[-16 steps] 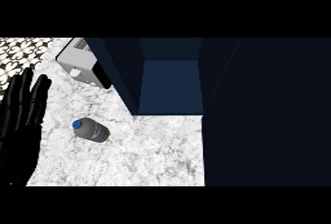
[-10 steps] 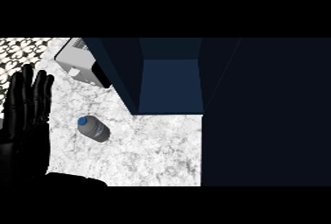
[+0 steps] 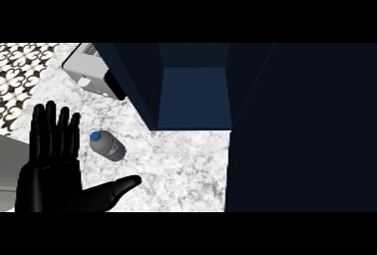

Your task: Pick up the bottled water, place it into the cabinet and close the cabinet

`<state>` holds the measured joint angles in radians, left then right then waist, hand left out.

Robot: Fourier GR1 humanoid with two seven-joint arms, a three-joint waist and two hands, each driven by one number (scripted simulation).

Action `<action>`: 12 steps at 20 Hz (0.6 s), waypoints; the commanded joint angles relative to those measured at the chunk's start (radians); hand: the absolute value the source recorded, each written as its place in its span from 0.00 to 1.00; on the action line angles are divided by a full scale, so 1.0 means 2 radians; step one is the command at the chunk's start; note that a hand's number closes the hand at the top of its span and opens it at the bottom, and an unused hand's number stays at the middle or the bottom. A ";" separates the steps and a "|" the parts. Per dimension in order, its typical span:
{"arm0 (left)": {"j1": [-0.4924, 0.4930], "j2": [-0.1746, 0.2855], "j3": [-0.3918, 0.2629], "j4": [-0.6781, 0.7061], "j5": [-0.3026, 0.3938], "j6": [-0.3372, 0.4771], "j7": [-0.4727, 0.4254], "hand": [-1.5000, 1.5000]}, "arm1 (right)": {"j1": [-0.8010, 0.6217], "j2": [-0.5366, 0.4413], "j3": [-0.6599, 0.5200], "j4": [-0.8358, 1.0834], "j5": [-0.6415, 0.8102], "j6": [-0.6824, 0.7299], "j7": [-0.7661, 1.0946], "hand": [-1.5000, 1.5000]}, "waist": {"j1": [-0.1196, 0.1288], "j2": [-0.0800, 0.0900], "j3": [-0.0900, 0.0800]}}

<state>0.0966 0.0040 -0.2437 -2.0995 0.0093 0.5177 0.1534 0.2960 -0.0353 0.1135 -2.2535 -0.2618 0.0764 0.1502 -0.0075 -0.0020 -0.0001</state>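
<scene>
Left hand (image 3: 55, 172): at the view's lower left, fingers straight and spread, thumb out wide to the right, holding nothing. Right hand: not in view.

Bottled water (image 3: 108, 146): standing upright on the white marble counter (image 3: 180, 172), blue cap (image 3: 95, 135) toward the upper left. It is just right of the fingers and above the thumb, touching neither.

Cabinet (image 3: 193, 94): dark blue, open, up and to the right of the bottle.

A grey box-like appliance (image 3: 90, 70) stands beyond the bottle against the cabinet's left panel (image 3: 132, 82). Black-and-white patterned tiles (image 3: 18, 67) show at upper left.
</scene>
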 commanded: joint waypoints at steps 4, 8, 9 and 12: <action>0.069 0.004 -0.058 -0.041 -0.011 0.031 -0.005 0.00 | 0.043 -0.009 -0.024 -0.030 -0.051 0.021 0.010 0.00 | 0.003 0.000 0.000; 0.094 0.000 -0.088 -0.044 -0.017 0.043 -0.033 0.00 | 0.060 0.005 0.017 -0.010 -0.015 0.035 -0.021 0.00 | 0.004 0.000 0.000; 0.121 0.013 -0.056 -0.041 0.030 0.018 -0.062 0.00 | 0.104 0.003 0.013 -0.042 -0.026 0.039 -0.023 0.00 | 0.003 0.000 0.000; 0.166 0.006 -0.096 -0.034 0.013 0.030 -0.109 0.00 | 0.086 -0.001 0.001 -0.012 -0.023 0.047 -0.038 0.00 | 0.005 0.000 0.000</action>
<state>0.3354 0.0089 -0.4098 -2.1602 0.0159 0.5866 0.0173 0.4570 -0.0252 0.1394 -2.2904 -0.2962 0.1469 0.0958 -0.0009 -0.0023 -0.0001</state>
